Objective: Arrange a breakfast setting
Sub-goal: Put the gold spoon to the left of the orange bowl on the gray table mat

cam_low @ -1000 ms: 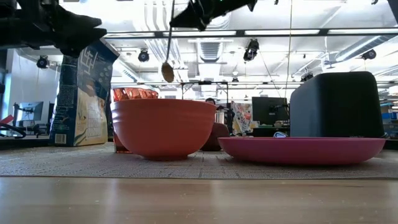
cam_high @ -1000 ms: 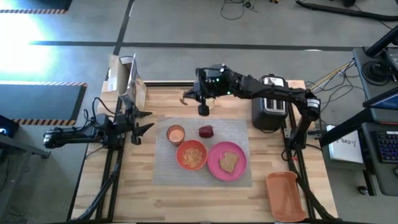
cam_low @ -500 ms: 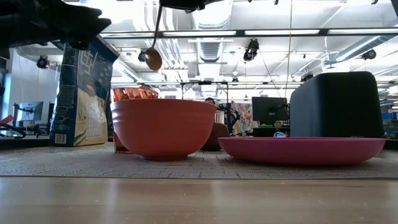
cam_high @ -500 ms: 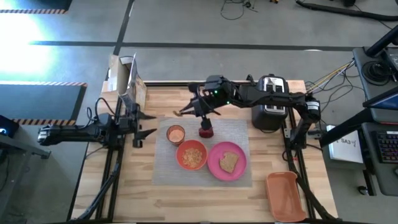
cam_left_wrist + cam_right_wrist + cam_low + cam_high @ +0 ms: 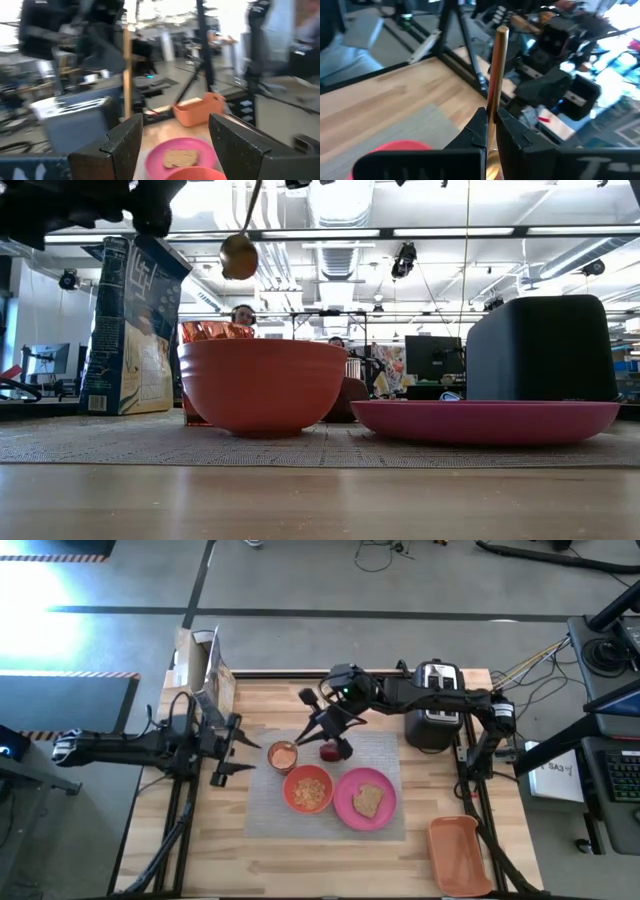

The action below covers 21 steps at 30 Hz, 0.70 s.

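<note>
On the grey placemat stand the orange cup, the orange bowl and the pink plate, which carries the toast. The red apple lies behind the bowl, partly under my right arm. My right gripper hovers above the cup and apple, shut on the gold spoon. My left gripper stands open at the mat's left edge, level, holding nothing; the plate and toast show between its fingers. My right gripper pinches the spoon's handle between its two fingers, partway along it. The fingers lie across the handle, whose free end sticks out past them. The spoon hangs tilted, its round end lowest, clear above the orange cup's rim.
A black-and-silver toaster stands at the far right under my right arm. A cereal box stands at the far left corner. An orange tray lies at the near right. Bare wood shows in front of the mat.
My right gripper has carried the spoon from the far edge toward the cup and has rolled. The spoon's round end has swung leftward and risen in the low view. My left gripper has moved toward the mat, risen a little and tipped up to level.
</note>
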{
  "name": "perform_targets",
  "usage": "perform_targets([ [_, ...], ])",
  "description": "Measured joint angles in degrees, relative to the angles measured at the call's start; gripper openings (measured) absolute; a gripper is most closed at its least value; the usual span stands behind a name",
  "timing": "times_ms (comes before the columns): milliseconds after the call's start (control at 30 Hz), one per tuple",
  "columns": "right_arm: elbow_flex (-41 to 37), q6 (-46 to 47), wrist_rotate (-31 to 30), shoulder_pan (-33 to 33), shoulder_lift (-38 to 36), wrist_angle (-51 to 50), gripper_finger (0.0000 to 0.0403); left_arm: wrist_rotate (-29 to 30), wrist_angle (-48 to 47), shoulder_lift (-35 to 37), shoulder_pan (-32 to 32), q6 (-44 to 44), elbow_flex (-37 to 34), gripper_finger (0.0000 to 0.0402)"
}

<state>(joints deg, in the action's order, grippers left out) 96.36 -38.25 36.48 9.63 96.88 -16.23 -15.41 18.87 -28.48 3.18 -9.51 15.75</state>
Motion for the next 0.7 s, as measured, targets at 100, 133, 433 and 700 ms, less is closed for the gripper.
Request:
perform_targets([
  [100,0.0,-2.47,1.78,0.0,-0.02,-2.91,0.0009,-4.81,-0.13,-2.92,0.0,-2.29,1.45,0.0212],
  [133,0.0,-3.48,2.23,0.0,-0.02,-3.8,0.0009,-5.79,-0.15,-3.84,0.0,-2.98,2.01,0.0212],
  [433,-0.04,-8.11,6.02,-1.83,-0.04,-5.62,0.0009,-6.67,-0.07,-15.75,-0.02,-3.29,8.26,0.0212],
  [700,-0.04,-10.77,5.98,-3.41,-0.09,-5.93,0.0009,-8.33,0.01,-24.67,-0.15,-6.3,14.01,0.0212],
])
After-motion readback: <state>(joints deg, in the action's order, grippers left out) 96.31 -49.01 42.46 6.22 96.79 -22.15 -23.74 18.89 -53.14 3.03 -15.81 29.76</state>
